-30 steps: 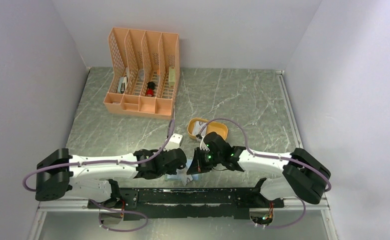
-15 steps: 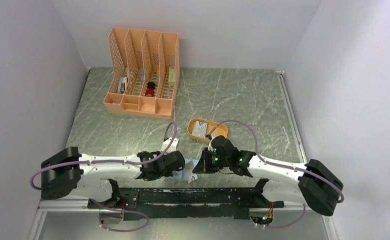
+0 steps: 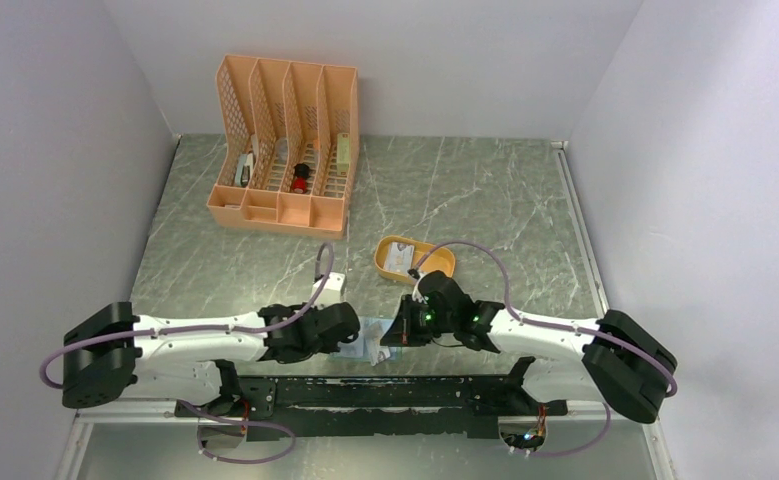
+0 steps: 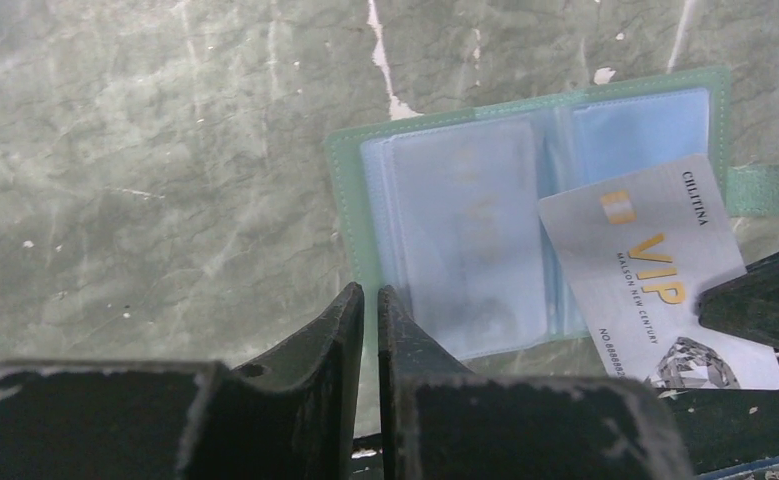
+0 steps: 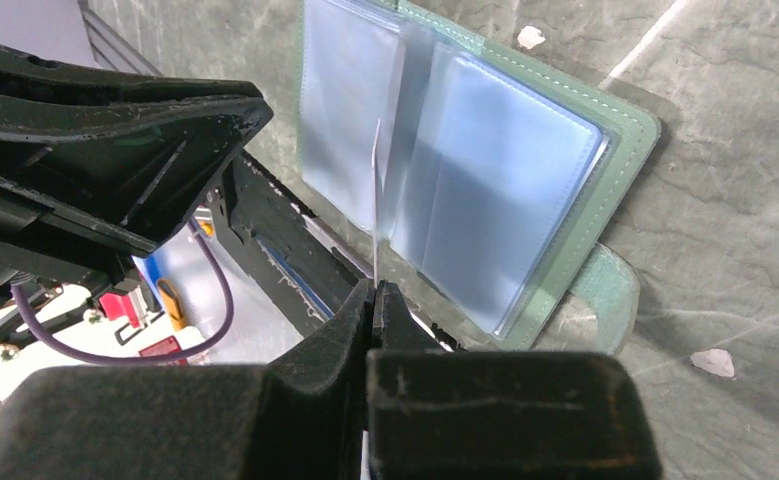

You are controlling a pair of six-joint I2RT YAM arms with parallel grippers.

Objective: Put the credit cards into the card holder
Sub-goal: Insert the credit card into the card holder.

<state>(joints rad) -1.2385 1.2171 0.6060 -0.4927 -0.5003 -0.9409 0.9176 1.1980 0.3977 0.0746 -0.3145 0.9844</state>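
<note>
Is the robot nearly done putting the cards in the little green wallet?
Not yet. Done: the card holder lies open, with the left gripper just by its edge. In hand: the right gripper holds a silver VIP card over it, not inside a sleeve so far. Left: sliding it in, then what looks like another card waiting in the yellow tray.

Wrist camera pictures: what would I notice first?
A silver VIP card, pinched in the right gripper, is held over the open green card holder at the near edge of the table. Far back left stands a peach organizer.
</note>
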